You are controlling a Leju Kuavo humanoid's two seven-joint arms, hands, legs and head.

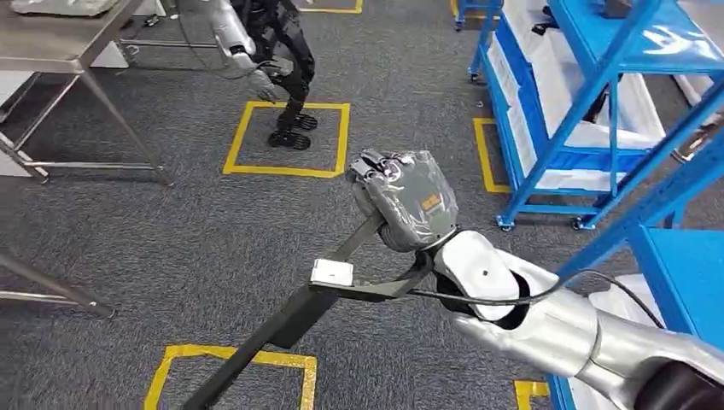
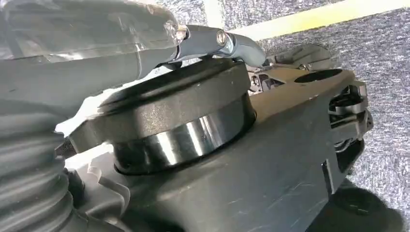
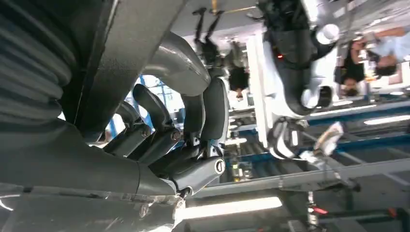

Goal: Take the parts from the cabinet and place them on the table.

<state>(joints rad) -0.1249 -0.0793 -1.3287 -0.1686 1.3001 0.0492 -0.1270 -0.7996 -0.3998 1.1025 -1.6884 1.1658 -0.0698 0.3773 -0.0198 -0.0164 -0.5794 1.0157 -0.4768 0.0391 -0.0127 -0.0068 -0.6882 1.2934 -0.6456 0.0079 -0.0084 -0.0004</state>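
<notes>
Our right hand (image 1: 405, 201), wrapped in clear film, is closed around the upper end of a long black part (image 1: 282, 325). From that grip the part runs down and to our left, out in the air above the floor, with a small white tag (image 1: 331, 273) partway along it. In the right wrist view the dark fingers (image 3: 154, 125) and the grey thumb curl round the black bar. In the left wrist view our left hand (image 2: 72, 58) is open, with a collared black part (image 2: 193, 125) close against it. A finger lies across the top of its round collar, and the thumb is hidden. We cannot tell whether this is the other end of the same piece. Below us is grey carpet (image 1: 171, 239) marked with yellow tape squares (image 1: 286, 137), and another robot (image 1: 273, 51) stands in the far one. A metal table (image 1: 60, 34) stands well off to our front left. Blue shelving (image 1: 598, 85) rises on our right and carries white bins (image 1: 632, 111); we cannot make out what is in them.
</notes>
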